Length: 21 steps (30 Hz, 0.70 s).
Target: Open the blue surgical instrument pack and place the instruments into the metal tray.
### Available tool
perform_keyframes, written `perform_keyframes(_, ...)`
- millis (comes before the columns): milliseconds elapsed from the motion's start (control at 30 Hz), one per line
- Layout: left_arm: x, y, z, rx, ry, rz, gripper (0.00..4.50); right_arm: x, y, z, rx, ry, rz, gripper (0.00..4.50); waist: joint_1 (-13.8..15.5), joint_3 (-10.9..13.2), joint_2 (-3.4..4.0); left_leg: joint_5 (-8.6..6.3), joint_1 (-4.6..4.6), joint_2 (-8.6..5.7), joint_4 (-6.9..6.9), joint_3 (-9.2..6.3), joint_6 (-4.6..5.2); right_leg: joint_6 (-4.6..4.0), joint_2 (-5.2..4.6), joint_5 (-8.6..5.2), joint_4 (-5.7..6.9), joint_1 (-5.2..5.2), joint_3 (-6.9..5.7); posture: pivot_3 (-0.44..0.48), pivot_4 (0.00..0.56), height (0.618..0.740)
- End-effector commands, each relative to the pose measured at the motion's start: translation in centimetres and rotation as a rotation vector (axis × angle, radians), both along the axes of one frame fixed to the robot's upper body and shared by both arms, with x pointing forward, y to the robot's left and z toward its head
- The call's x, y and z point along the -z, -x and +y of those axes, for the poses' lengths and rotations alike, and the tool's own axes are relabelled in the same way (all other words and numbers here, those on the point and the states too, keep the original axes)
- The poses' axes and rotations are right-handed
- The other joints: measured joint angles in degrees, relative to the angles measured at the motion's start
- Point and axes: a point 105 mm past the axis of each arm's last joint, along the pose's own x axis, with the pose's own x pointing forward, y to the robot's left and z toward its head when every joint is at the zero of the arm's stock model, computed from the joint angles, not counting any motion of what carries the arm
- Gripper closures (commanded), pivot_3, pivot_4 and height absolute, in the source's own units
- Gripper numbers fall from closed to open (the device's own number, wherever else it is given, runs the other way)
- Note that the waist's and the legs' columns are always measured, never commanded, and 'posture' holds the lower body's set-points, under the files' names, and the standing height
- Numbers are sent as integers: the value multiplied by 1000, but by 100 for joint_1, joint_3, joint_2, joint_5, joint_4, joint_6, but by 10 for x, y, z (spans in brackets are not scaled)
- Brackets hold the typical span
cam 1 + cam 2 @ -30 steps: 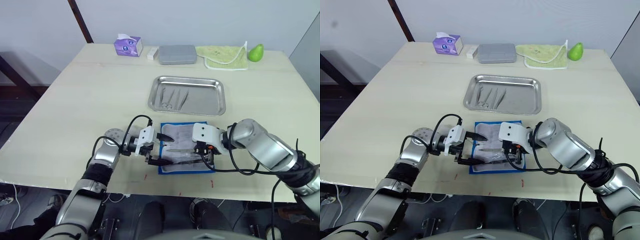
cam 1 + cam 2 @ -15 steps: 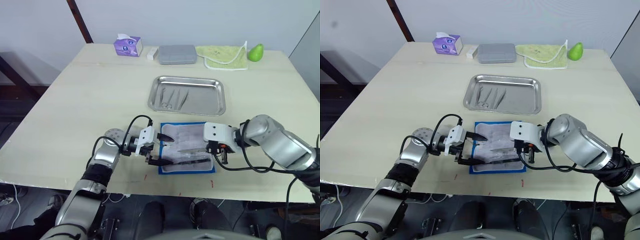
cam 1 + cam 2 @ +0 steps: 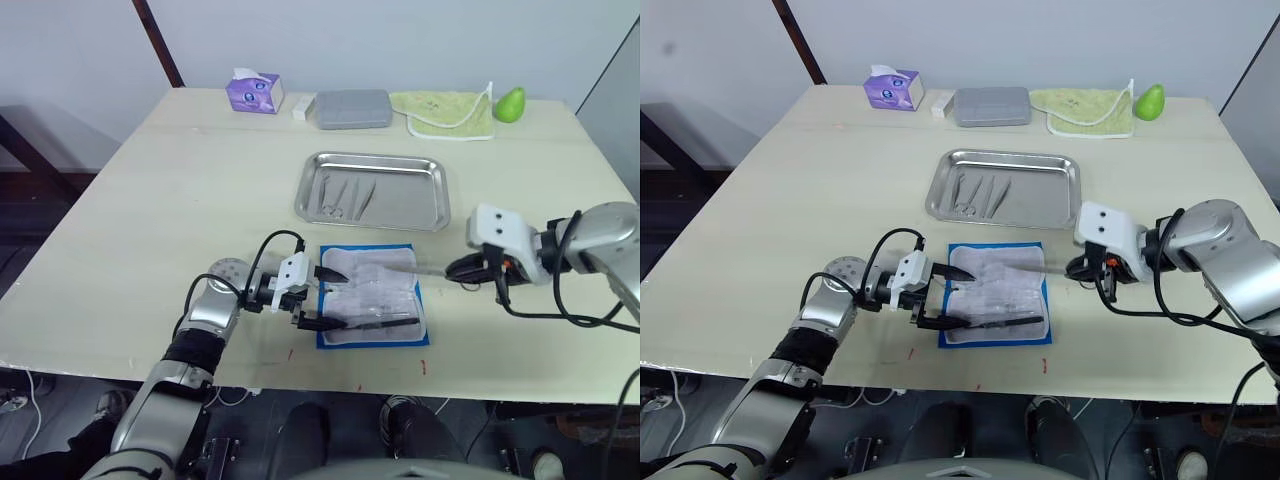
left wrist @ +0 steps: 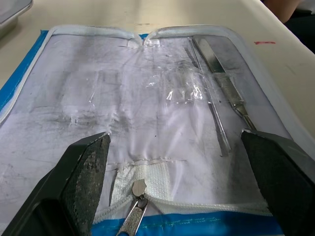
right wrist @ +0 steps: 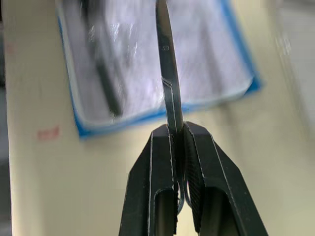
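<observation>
The pack (image 3: pixel 372 297) lies open on the bench (image 3: pixel 180 190), below the tray (image 3: pixel 375 189). The right gripper (image 5: pixel 178 135), beside the pack's right edge, is clamped on a thin metal tool (image 5: pixel 166 78). The left gripper (image 3: pixel 322 298), fingers apart, straddles the pack's left edge; its wrist view shows more tools (image 4: pixel 221 83) under clear plastic.

The left end effector (image 3: pixel 322 297) rests low with fingers spread wide, while the right end effector (image 3: pixel 457 268), raised, is pinched closed.
</observation>
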Motion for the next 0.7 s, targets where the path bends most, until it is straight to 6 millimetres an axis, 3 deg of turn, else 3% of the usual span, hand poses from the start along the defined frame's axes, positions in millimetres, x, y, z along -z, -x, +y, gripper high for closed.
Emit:
perform_keyframes(33, 19, 6, 2, -17, -38, 68, 0, -30, -28, 9, 156, -167, -105, 4475, 2, 0, 1, 0, 1, 1, -1, 0, 0, -1, 1, 0, 0, 0, 0, 0, 150, 740)
perform_keyframes(100, 19, 5, 2, -24, -37, 66, 0, -29, -36, 13, 205, -160, -99, 4475, 11, 1, 3, 0, -1, 0, -1, 0, 0, 0, 1, 1, 2, -1, 1, 0, 150, 740)
perform_keyframes(233, 18, 5, 3, -37, -30, 67, 0, -41, -89, 29, 501, -364, -95, 4475, -33, -3, 11, 0, 3, 1, -1, 10, 0, 0, 1, 2, 5, -2, 9, 0, 150, 740)
perform_keyframes(333, 17, 5, 3, -44, -24, 68, 0, -32, -116, 38, 656, -423, -95, 4475, 16, -3, 11, 0, 0, 2, -6, -4, 0, -2, 7, 1, 7, -2, -2, 0, 150, 740)
perform_keyframes(500, 17, 5, 4, -55, -22, 67, 0, -14, -143, 51, 844, -496, -68, 4475, 15, -1, 13, 0, -12, -1, -13, 5, 0, 1, -2, 1, -5, -4, -2, 0, 150, 740)
perform_keyframes(700, 17, 7, 5, -64, -20, 70, 0, 8, -154, 65, 962, -529, -38, 4475, -33, 0, 15, 0, -3, 0, -14, 1, 0, 1, 2, 1, 5, -4, 0, 0, 150, 740)
